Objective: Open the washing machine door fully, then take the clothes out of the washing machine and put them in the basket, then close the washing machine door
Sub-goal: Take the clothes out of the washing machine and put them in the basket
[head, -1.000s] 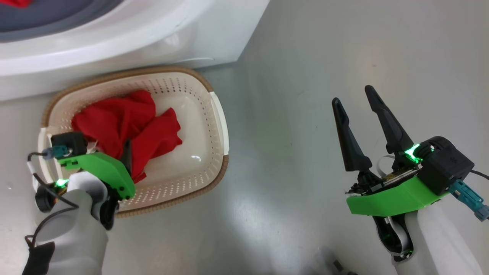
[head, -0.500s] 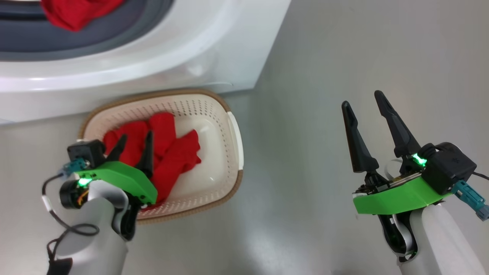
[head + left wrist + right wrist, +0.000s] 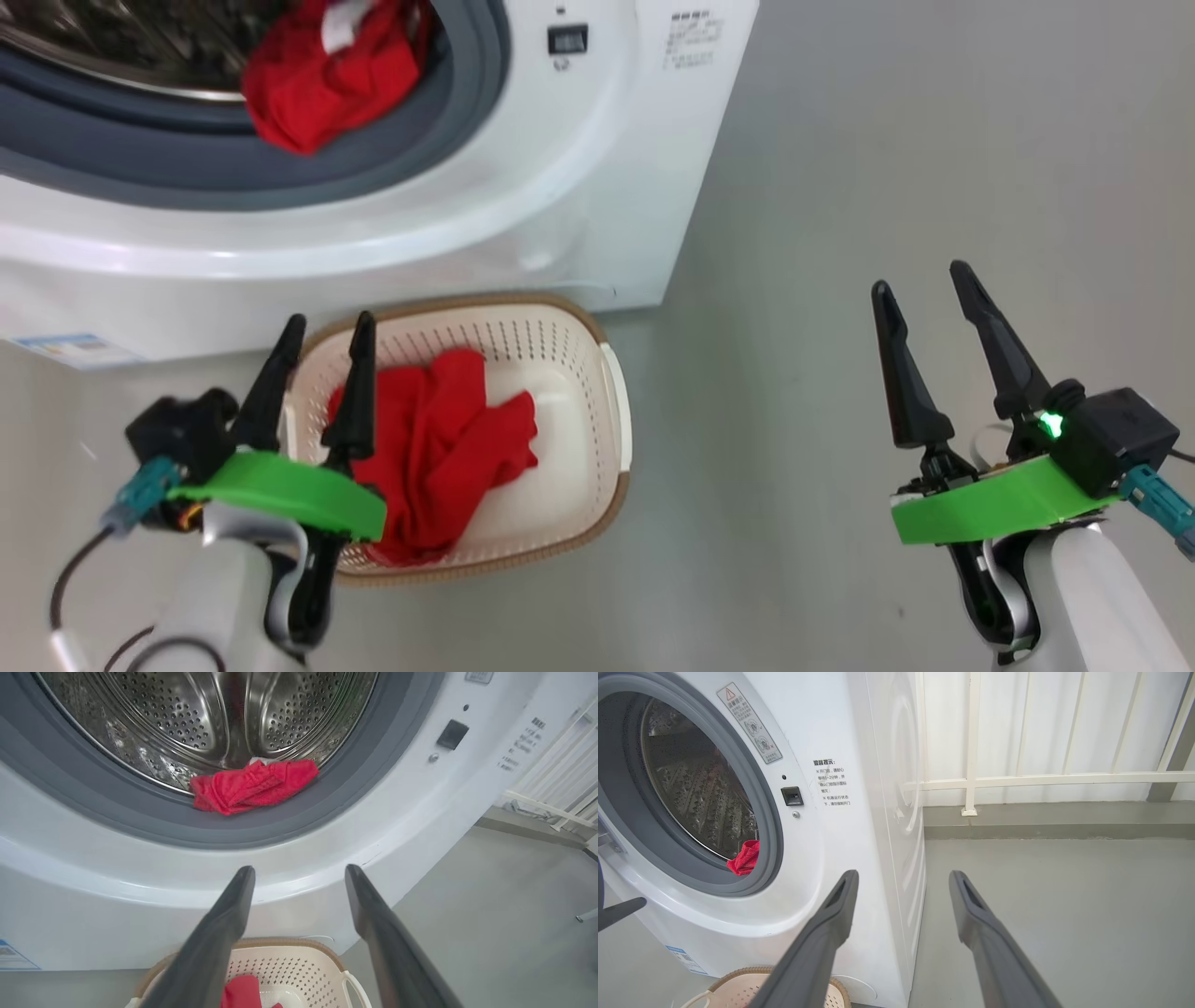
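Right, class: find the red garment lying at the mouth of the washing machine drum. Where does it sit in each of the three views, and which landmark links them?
Head view: red garment at top left, draped onto the grey gasket.
Left wrist view: upper centre, on the gasket's lower lip.
Right wrist view: small, left of centre, at the opening's lower right.
Shared landmark: the black latch socket right of the opening.

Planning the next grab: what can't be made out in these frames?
- Perforated steel drum: upper part cut off by the top edge, left wrist and head views; the bright red garment at its lip could hide more behind.
- Cream perforated plastic basket: near-left corner and part of the red clothes in it covered by the left hand, head view.
- Small blue label on the big white washing machine: print too small to read, head view.
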Available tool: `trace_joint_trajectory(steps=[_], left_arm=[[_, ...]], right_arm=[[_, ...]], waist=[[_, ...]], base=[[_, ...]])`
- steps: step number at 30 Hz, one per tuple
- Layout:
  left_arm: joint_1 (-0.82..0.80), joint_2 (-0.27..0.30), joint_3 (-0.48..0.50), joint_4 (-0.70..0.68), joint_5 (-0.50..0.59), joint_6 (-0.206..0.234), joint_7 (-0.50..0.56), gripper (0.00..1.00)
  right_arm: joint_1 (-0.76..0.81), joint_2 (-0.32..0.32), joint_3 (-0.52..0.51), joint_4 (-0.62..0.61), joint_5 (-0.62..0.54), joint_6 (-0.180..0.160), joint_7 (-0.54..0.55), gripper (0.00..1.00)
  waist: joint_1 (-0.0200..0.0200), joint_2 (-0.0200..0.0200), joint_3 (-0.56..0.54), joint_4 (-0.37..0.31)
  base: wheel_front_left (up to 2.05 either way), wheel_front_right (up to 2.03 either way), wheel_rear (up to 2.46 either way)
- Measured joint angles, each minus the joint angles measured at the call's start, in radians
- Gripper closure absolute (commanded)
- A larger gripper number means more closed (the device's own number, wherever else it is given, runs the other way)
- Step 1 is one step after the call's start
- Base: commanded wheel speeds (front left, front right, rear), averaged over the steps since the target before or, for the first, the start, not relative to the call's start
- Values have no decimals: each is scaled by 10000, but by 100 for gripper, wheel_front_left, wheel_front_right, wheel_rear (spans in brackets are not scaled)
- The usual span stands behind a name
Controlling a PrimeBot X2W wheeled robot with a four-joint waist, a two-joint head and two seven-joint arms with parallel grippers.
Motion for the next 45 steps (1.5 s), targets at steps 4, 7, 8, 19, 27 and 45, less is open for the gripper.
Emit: trace_joint_trajectory(steps=[4,7,8,19,27,45], left_arm=[[723,-50,405,-1072,533,117,-29,0],[1418,-174,736,-1666,809,301,-40,0],[1561,-198,803,-1797,855,353,-40,0],[2730,-249,1066,-2987,1135,441,-40,0],[3460,-259,1074,-3605,1166,629,8,0],[4587,-253,1039,-4757,1152,1064,374,0]], right_arm=[[122,2,-52,61,-245,0,0,0],[367,4,-155,115,-257,0,0,0],[428,6,-205,123,-267,0,0,0],[956,21,-510,33,-337,0,0,0],[1581,25,-660,-96,-337,0,0,0],[2320,59,-815,-541,-499,0,0,0]], waist=[[1,0,-483,69],[0,0,-950,99],[1,0,-1055,108],[1,0,-1930,279],[0,0,-2446,363],[0,0,-2979,583]], base=[[0,0,0],[0,0,0],[0,0,0],[0,0,0],[0,0,0],[0,0,0]])
